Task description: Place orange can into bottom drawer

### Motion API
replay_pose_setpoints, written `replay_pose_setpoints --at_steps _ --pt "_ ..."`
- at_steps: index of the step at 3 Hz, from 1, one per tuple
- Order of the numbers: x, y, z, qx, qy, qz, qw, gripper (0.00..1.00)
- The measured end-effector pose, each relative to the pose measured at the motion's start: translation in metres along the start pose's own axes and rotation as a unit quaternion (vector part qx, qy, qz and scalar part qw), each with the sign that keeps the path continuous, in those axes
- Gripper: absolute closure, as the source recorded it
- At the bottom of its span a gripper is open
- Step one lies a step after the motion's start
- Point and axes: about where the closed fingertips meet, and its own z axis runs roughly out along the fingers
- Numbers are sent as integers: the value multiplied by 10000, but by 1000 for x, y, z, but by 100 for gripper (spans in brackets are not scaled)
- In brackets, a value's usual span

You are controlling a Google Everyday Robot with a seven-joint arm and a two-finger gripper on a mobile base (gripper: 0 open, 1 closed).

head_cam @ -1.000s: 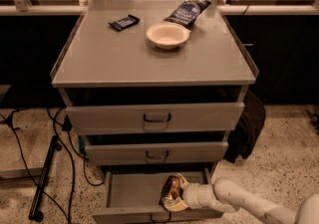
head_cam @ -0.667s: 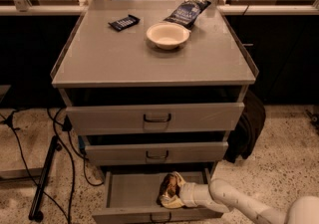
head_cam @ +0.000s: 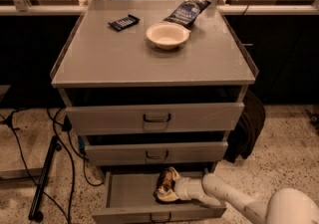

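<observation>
- Grey metal makes up the cabinet top (head_cam: 149,66), which carries three things.
- Toward its far edge, a little right of the middle, sits a white bowl (head_cam: 167,35).
- A dark blue snack bag (head_cam: 187,11) lies just behind the bowl, near the far right corner.
- A small dark wrapped bar (head_cam: 123,22) lies toward the far left corner, apart from the bowl.
- Below the front edge are three drawers: the top drawer (head_cam: 154,117), the middle drawer (head_cam: 157,153), and the bottom drawer (head_cam: 124,193), which is pulled out with its shallow tray showing.
- The gripper (head_cam: 167,191) is inside the bottom drawer, over the right half of the tray and just under the middle drawer's front.
- Its fingers are closed around the orange can (head_cam: 167,181), which is tilted with its mottled label facing up.
- Whether the can touches the drawer floor cannot be told.
- The white arm (head_cam: 239,203) reaches in from the lower right, crossing the drawer's right side.
</observation>
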Motion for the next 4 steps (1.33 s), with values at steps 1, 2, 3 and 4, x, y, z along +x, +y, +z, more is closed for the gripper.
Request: replay_pose_setpoints --at_steps 1,2,3,4 --pt "9 -12 17 -31 71 9 10000 100" --pt "20 -15 36 -235 84 -141 9996 100" --pt "34 -18 49 -529 77 -265 9982 100" --pt "50 -22 58 -776 105 -369 9962 100"
